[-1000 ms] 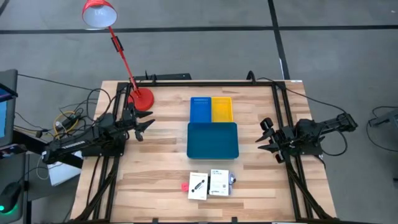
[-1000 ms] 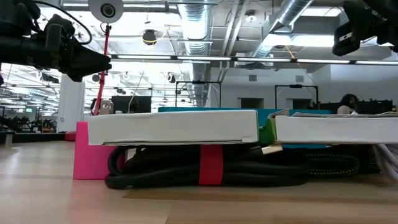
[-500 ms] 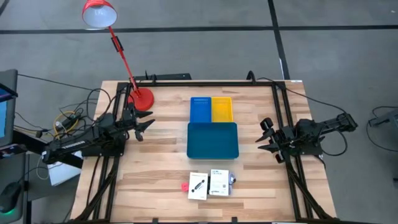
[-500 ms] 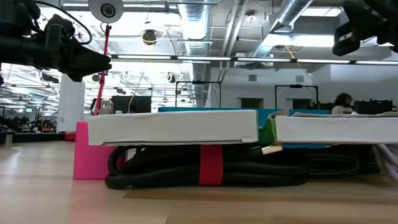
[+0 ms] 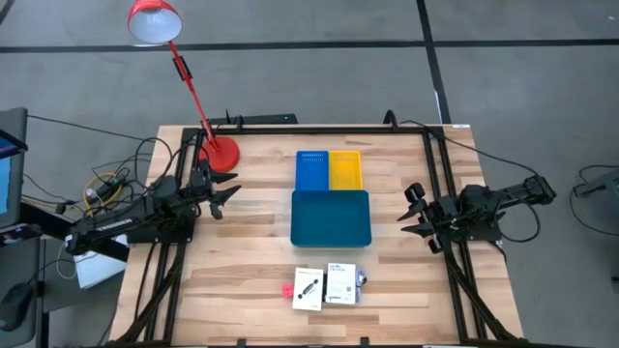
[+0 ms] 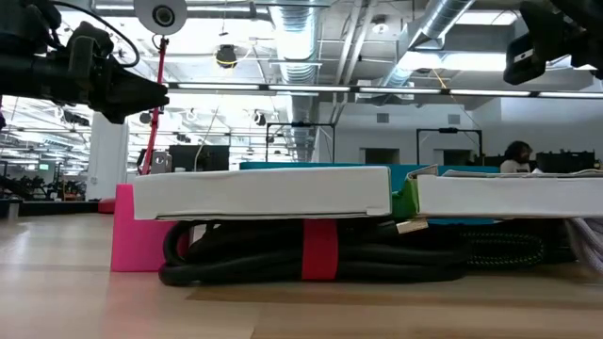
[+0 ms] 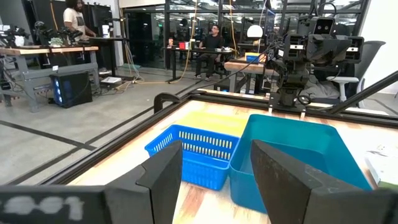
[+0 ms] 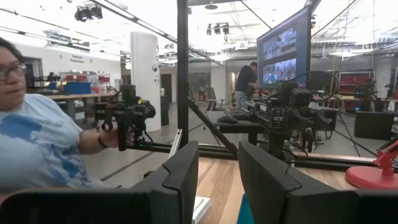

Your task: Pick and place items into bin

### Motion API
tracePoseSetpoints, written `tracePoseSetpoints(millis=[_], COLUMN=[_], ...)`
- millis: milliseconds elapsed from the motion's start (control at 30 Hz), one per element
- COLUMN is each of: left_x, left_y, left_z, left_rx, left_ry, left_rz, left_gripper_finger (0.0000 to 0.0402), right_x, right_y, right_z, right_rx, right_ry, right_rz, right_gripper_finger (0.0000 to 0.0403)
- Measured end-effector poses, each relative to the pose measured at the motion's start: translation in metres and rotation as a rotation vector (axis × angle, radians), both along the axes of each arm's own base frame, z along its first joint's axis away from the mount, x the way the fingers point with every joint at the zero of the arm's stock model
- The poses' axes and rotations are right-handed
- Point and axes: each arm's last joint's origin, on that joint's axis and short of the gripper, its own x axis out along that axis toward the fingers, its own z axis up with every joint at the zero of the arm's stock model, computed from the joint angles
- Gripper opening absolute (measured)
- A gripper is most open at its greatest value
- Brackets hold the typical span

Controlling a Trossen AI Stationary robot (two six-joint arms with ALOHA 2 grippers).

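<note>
Nothing is in the trays yet, so the job looks like it has not started.

The big teal tray [image 5: 331,217] sits in the middle of the table. Its inside looks bare. The small blue tray [image 5: 311,170] and the small yellow tray [image 5: 345,169] touch its far edge, side by side, and they look bare too.

All the items lie in a little group just beside the near edge of the teal tray. There are two white packets [image 5: 323,287] next to each other. A tiny pink block [image 5: 287,290] sits at their left side. In the low view, a coiled black cable [image 6: 311,254] shows under the packets, and something green [image 6: 405,201] peeks out between them.

The left gripper [image 5: 224,195] hangs in the air, well to the left of the teal tray. Its fingers are apart and hold nothing. The right gripper [image 5: 410,211] hangs to the right of the teal tray. Its fingers are apart too, and hold nothing.

So every item still has to be picked up and put in.
</note>
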Motion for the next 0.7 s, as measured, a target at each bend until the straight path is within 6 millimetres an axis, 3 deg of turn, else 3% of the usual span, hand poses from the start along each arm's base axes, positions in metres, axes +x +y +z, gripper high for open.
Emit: tracePoseSetpoints(millis=[467,600,700], left_x=[0.0,0.0,-0.003], left_y=[0.0,-0.001,-0.005], left_z=[0.001,0.008,0.024], left_rx=[0.079,-0.051,-0.063], left_ry=[0.017,-0.105,-0.282], left_rz=[0.007,-0.03,-0.17], left_gripper_finger=[0.0179,0.0179,0.0179], right_x=[0.0,0.0,0.0], right_y=[0.0,0.0,0.0], right_z=[0.0,0.0,0.0], right_rx=[0.0,0.0,0.0], right_ry=[0.0,0.0,0.0], right_rz=[0.0,0.0,0.0], right_gripper_finger=[0.0108,0.0108,0.0108])
